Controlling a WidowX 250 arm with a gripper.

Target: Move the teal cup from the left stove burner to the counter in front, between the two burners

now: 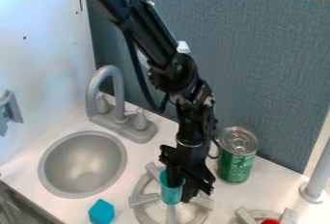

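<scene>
With the black gripper (189, 187) hanging low over the near stove burner (144, 199), the step in hand appears to be the handling of a translucent teal cup-like piece (171, 189). This teal piece stands roughly upright above the burner, its upper part right against the gripper's dark lower end. Whether the gripper is clamped on it or merely beside it, one cannot tell.

To the right of the picture, just beside the arm, a green drink can (237, 155) stands upright on the white surface (155, 147). Toward the left are a round gray sink basin (84, 161) and, behind it, a gray faucet (115, 95). A bright blue block (101, 212) lies near the bottom edge, between the sink and the burner. At the bottom right, part of a second burner (247, 216) holds something red (270, 221).

As a judgement, the next move calls for a secure, level hold on the teal piece if it is to be lifted, or a gentle release once its base is steady if it is to be left. Either way, a straight upward path would suit best, clear of the burner's raised arms and the nearby can.
</scene>
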